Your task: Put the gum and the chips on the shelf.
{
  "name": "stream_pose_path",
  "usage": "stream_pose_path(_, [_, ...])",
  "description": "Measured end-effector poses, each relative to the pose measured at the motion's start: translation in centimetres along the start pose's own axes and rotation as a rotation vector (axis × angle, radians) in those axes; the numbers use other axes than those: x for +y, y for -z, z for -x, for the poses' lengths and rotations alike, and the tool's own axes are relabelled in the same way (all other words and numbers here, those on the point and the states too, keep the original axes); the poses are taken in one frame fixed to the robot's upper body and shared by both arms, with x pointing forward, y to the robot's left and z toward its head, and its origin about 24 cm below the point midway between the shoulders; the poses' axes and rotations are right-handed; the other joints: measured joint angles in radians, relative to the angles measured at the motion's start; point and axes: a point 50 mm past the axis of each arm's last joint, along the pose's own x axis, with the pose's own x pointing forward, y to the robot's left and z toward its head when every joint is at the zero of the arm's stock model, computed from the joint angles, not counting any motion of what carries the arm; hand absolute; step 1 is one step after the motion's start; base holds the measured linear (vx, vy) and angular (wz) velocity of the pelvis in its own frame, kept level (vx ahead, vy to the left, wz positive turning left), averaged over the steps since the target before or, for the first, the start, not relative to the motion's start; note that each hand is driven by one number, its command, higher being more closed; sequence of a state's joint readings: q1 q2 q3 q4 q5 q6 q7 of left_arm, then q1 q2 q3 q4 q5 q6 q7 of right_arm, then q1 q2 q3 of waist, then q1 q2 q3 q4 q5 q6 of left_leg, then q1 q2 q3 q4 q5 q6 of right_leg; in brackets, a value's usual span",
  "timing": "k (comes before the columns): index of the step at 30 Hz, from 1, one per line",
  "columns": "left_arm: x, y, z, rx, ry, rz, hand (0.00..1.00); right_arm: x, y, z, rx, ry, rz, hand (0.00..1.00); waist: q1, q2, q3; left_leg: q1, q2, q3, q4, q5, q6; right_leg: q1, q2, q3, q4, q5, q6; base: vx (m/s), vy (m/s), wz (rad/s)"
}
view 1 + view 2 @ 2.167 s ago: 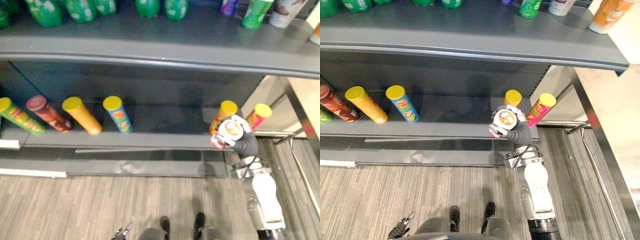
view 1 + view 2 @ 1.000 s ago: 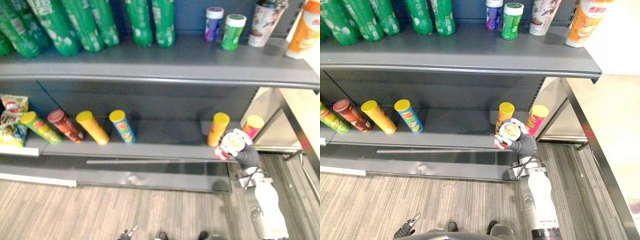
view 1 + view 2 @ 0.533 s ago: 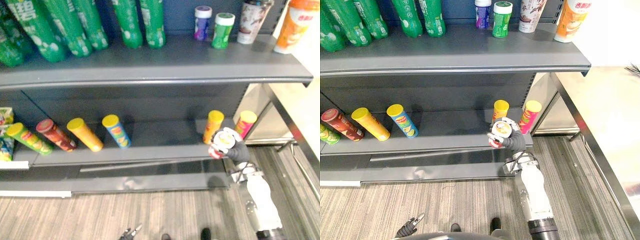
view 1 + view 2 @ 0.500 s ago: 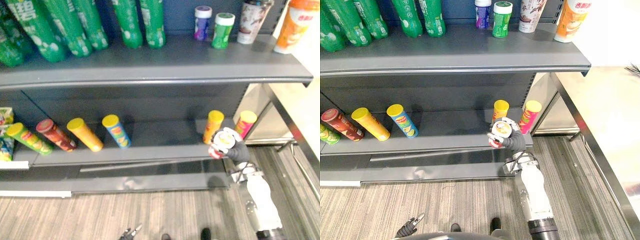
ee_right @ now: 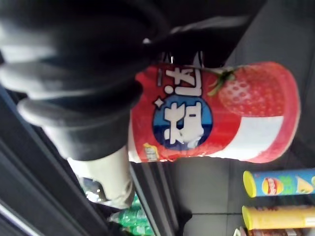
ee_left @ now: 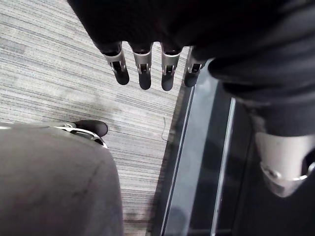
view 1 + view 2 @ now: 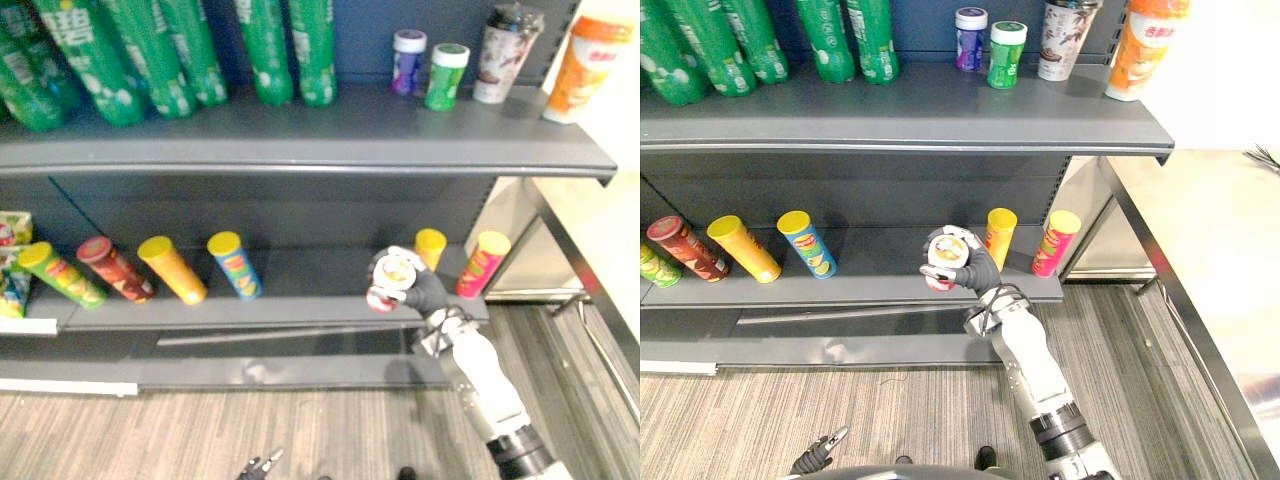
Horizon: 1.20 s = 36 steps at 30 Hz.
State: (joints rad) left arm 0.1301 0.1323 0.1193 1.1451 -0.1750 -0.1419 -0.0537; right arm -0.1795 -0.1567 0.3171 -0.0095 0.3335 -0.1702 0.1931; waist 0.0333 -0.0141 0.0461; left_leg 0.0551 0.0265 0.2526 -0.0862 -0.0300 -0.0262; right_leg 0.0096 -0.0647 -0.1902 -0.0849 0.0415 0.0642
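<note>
Right hand (image 7: pixel 978 270) with the red canister (image 7: pixel 947 250) before the lower shelf (image 7: pixel 880 288). The fingers and thumb are wrapped around the canister's body, so its white lid faces up toward the head camera. The right wrist view shows the same canister (image 5: pixel 221 113) lying across the palm, with a strawberry printed on its red wall. By its short, squat form it is judged to be the gum, though this cannot be confirmed. The canister is held over the front part of the lower shelf, just left of the orange chip tube (image 7: pixel 998 238) and apart from it, and does not appear to be set down. Placement of this item is therefore judged to be in hand and unfinished: the canister has yet to be stood on a shelf and released. A pink chip tube (image 7: pixel 1053 243) stands right of the orange one, and a blue chip tube (image 7: pixel 805 243) and a yellow chip tube (image 7: pixel 740 248) stand further left on the same shelf. Whether any of these is the task's chips cannot be told, so that half of the task is left undecided. The upper shelf (image 7: pixel 900 112) carries 2 small bottles, 1 purple (image 7: pixel 971 40) and 1 green (image 7: pixel 1006 54), among taller drinks. The left hand (image 6: pixel 142 66) hangs low over the floor, its fingers straight and holding nothing.
</note>
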Motion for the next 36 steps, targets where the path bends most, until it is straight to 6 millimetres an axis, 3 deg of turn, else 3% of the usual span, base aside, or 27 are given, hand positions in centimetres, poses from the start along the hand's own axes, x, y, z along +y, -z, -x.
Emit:
stream_pose_path(11, [0.1, -0.1, -0.1, 0.014, -0.021, 0.021, 0.0, 4.6, -3.5, -4.9, -0.127, -0.258, -0.059, 1.0, 0.024, -0.023, -0.009, 0.002, 0.001, -0.018, 0.002, 0.002, 0.001, 0.013, 0.001, -0.015, -0.004, 0.0, -0.001, -0.02, -0.012, 0.05])
stream_pose_path(19, [0.5, 0.1, 0.0, 0.026, -0.052, 0.051, 0.0, 5.5, -7.2, -7.6, -0.236, -0.32, -0.018, 1.0, 0.03, -0.044, -0.019, 0.003, 0.001, -0.019, 0.003, 0.003, 0.003, 0.014, 0.001, -0.015, 0.0, 0.0, -0.001, -0.01, -0.004, 0.0])
stream_pose_path(25, [0.8, 0.0, 0.0, 0.029, -0.064, 0.055, 0.0, 4.0, -11.0, -9.3, -0.346, -0.272, 0.065, 1.0, 0.032, -0.054, -0.02, 0.006, 0.001, -0.016, 0.003, 0.004, 0.003, 0.014, 0.001, -0.012, 0.002, 0.0, -0.001, -0.01, -0.003, -0.01])
stream_pose_path(32, [1.2, 0.0, 0.0, 0.038, -0.073, 0.049, 0.0, -1.0, -15.8, -10.8, -0.44, -0.077, 0.159, 1.0, 0.032, -0.059, -0.018, 0.018, 0.002, 0.003, -0.005, 0.004, 0.003, 0.012, 0.003, 0.009, 0.004, 0.0, -0.001, -0.01, -0.003, -0.08])
stream_pose_path(36, [1.3, 0.0, 0.0, 0.04, -0.075, 0.047, 0.0, -3.0, -16.8, -11.2, -0.429, -0.009, 0.215, 1.0, 0.025, -0.062, -0.016, 0.019, 0.003, 0.009, -0.007, 0.004, 0.003, 0.009, 0.006, 0.015, 0.003, 0.0, -0.001, -0.01, -0.016, -0.06])
